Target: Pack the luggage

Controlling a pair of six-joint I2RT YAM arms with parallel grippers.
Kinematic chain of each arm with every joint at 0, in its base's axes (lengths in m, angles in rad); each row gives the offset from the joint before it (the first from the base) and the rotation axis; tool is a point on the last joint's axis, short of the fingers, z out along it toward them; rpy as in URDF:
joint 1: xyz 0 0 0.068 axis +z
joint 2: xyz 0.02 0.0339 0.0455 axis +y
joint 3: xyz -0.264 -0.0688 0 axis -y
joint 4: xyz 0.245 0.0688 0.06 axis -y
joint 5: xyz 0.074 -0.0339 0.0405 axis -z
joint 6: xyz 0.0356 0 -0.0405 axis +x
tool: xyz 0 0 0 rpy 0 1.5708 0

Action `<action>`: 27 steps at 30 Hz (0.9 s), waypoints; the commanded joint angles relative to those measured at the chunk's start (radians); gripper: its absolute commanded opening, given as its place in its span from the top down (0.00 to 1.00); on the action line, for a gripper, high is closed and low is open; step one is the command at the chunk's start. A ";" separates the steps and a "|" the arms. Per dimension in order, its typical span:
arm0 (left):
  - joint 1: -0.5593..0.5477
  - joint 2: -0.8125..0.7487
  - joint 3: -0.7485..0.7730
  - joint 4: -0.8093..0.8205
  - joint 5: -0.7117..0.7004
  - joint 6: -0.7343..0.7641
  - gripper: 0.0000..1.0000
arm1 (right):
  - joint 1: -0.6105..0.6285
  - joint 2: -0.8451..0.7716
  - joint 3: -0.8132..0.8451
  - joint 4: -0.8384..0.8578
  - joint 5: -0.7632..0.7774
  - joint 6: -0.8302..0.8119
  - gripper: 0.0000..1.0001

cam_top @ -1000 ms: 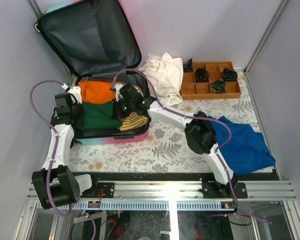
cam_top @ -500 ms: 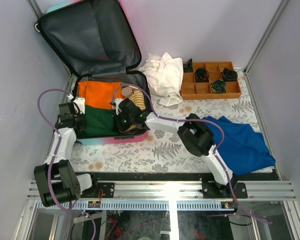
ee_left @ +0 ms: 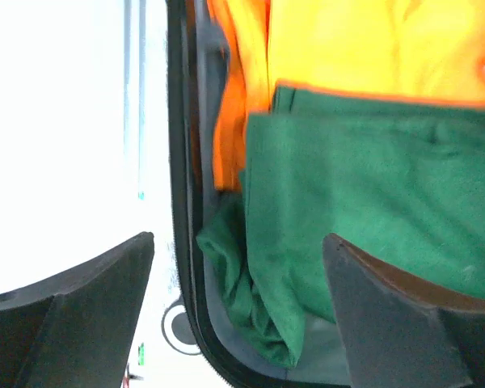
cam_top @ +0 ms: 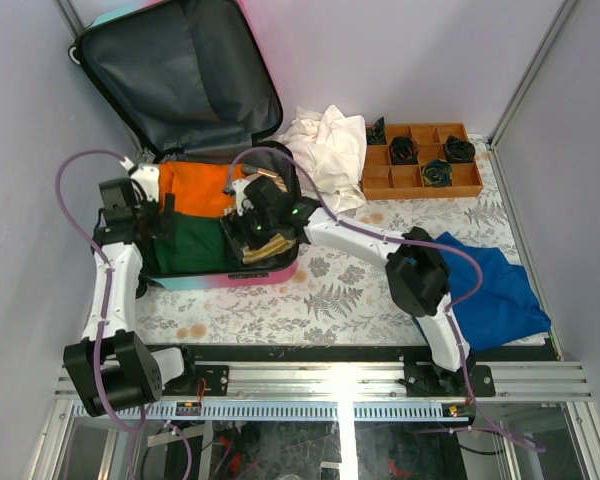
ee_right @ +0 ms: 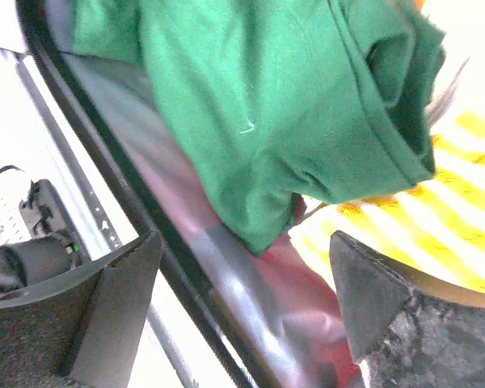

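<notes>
Green garment lies in the luggage, open at far left of the table | left gripper and right gripper hover over it, jaws spread, empty | risk: a finger snags the loose hem, dragging cloth over the rim.

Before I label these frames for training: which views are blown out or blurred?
Left wrist: everything outside the luggage rim is blown white. Right wrist: lower centre smeared, yellow-striped garment overexposed. Top external: sharp, only glare on the aluminium rail.
</notes>
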 commanded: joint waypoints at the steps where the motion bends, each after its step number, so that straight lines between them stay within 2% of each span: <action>1: 0.006 -0.006 0.156 -0.070 0.099 -0.008 0.11 | -0.074 -0.144 0.082 -0.078 -0.102 -0.085 0.06; 4: -0.013 0.017 0.243 -0.117 0.155 0.004 0.00 | -0.164 -0.202 0.095 -0.166 -0.212 -0.142 0.03; 7: -0.091 0.026 0.311 -0.146 0.172 0.019 0.00 | -0.272 -0.286 0.074 -0.282 -0.265 -0.253 0.02; 13: -0.345 0.048 0.379 -0.140 0.132 0.014 0.00 | -0.524 -0.441 -0.011 -0.616 -0.298 -0.530 0.04; 18: -0.526 0.107 0.403 -0.140 0.126 -0.019 0.00 | -0.710 -0.583 -0.169 -0.810 -0.153 -0.797 0.10; 21: -0.604 0.132 0.398 -0.122 0.145 -0.051 0.00 | -0.839 -0.647 -0.274 -0.870 -0.079 -0.928 0.19; 24: -0.669 0.150 0.395 -0.103 0.123 -0.050 0.00 | -0.933 -0.702 -0.430 -0.854 0.021 -1.000 0.30; 27: -0.689 0.150 0.388 -0.058 0.113 -0.060 0.00 | -0.950 -0.764 -0.646 -0.786 0.101 -1.023 0.34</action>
